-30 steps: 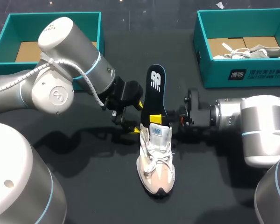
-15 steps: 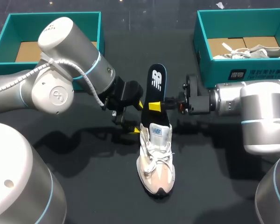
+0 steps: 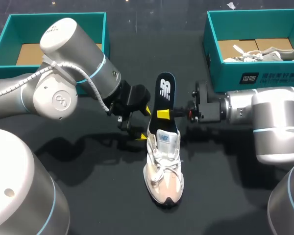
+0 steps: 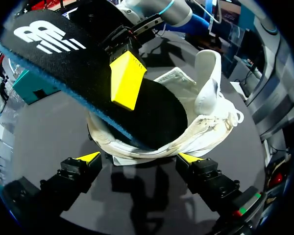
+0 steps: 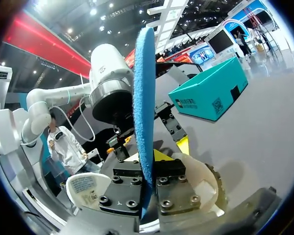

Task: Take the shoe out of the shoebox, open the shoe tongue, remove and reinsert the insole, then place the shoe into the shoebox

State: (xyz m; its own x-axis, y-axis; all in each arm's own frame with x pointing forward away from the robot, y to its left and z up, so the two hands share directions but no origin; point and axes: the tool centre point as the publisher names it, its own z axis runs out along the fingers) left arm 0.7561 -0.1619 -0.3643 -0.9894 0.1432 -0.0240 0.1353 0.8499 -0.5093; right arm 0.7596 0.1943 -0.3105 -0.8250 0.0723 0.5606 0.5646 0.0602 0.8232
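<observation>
Clamping the insole (image 3: 165,95) from both faces, the right gripper (image 3: 164,114) holds it by its middle, heel end tilted up and away from the shoe (image 3: 164,166). I judge this grip is chosen so the stiff upper half can steer the lower half, which sits inside the shoe's opening. The right wrist view shows the insole edge-on, a thin blue line rising between that gripper's fingers.

Beside the shoe's heel, the left gripper (image 3: 143,123) has its fingers apart. In its own wrist view the heel lies just ahead of and between the two yellow tips, likely to brace the shoe against the tug of the insole. Whether either tip touches the heel, I cannot tell.

The shoe stands on the table (image 3: 88,196), toe toward the robot, tongue pulled open. One teal shoebox (image 3: 10,34) sits off to the left showing a bare cardboard floor; another box (image 3: 225,63) to the right holds a second shoe.

How deep the insole's front reaches is hidden inside the shoe.
</observation>
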